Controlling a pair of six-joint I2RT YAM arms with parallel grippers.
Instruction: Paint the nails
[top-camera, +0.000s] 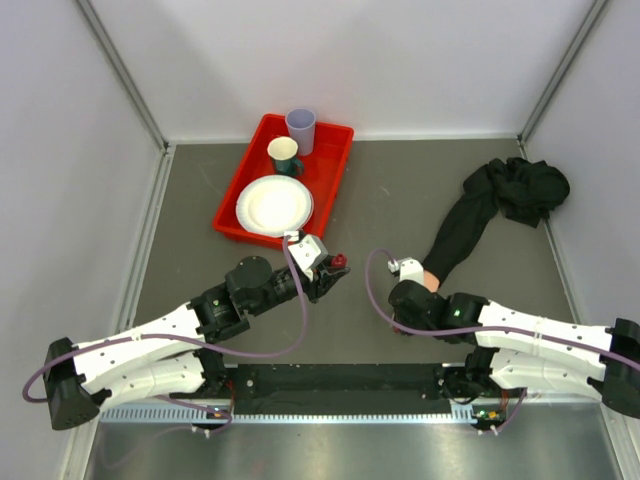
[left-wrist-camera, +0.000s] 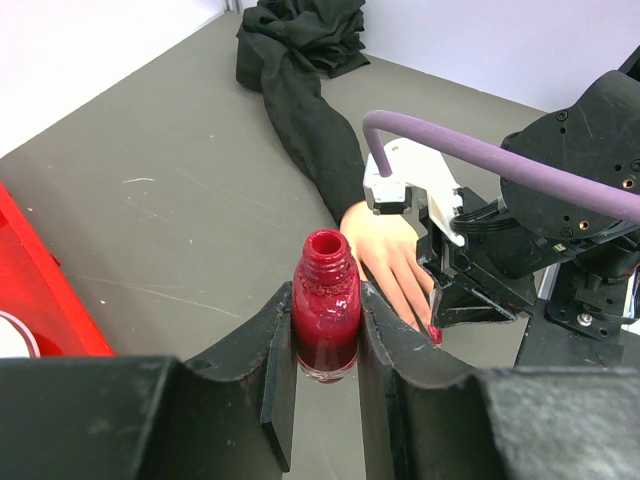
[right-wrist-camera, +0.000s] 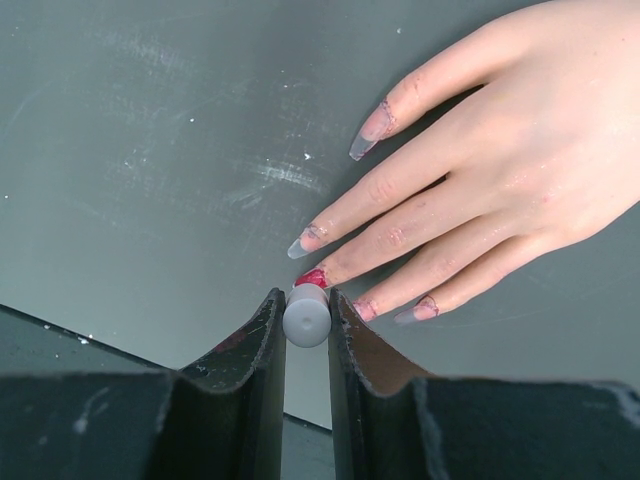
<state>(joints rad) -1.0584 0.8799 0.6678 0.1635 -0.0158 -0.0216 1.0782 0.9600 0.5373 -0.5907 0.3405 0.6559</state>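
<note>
A: Where are the nails (right-wrist-camera: 303, 243)?
B: On the dummy hand (right-wrist-camera: 500, 170), flat on the table (top-camera: 380, 200) near its front edge, right of middle. One nail is red, the rest are pale.
A: And the grippers?
B: The right gripper (right-wrist-camera: 306, 298) is clamped on a grey cap (right-wrist-camera: 306, 322) just beside the red nail. The left gripper (left-wrist-camera: 325, 300) is clamped on the open polish bottle (left-wrist-camera: 325, 325), close by.

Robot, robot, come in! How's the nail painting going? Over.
Left gripper shut on open polish bottle. Right gripper shut on brush cap, at red nail. Other nails pale. Nothing blocking.
</note>
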